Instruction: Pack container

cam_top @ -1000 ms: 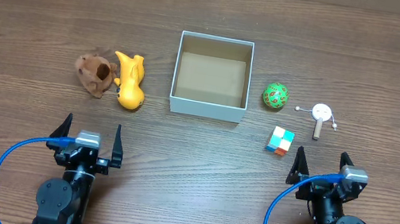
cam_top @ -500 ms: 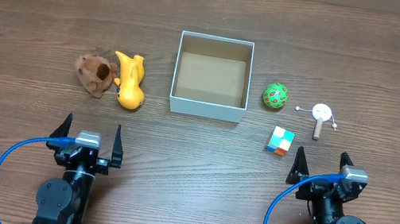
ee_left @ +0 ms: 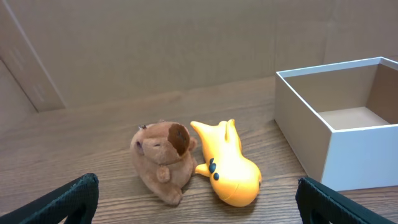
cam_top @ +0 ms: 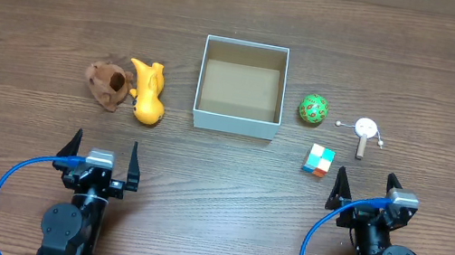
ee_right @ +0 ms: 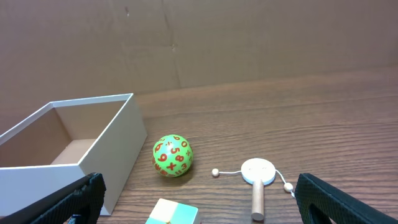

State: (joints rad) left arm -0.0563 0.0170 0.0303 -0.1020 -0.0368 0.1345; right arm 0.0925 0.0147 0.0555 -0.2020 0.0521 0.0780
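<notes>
The container [cam_top: 236, 126], a square white-walled box with a brown cardboard floor, stands at the table's middle and holds nothing; it also shows in the left wrist view [ee_left: 348, 155] and the right wrist view [ee_right: 118, 137]. Left of it lie a brown plush animal [cam_top: 108, 84] [ee_left: 163, 158] and a yellow toy [cam_top: 149, 93] [ee_left: 227, 165]. Right of it lie a green numbered ball [cam_top: 313, 109] [ee_right: 173, 156], a colored cube [cam_top: 318, 159] [ee_right: 173, 214] and a small white hand drum [cam_top: 364, 131] [ee_right: 259, 177]. My left gripper [cam_top: 100, 155] [ee_left: 196, 211] and right gripper [cam_top: 368, 191] [ee_right: 199, 214] are open and empty at the near edge.
Blue cables [cam_top: 6, 193] loop beside both arm bases. A brown cardboard wall [ee_left: 186, 43] stands behind the table. Wooden tabletop [cam_top: 216, 199] lies between the grippers and the toys.
</notes>
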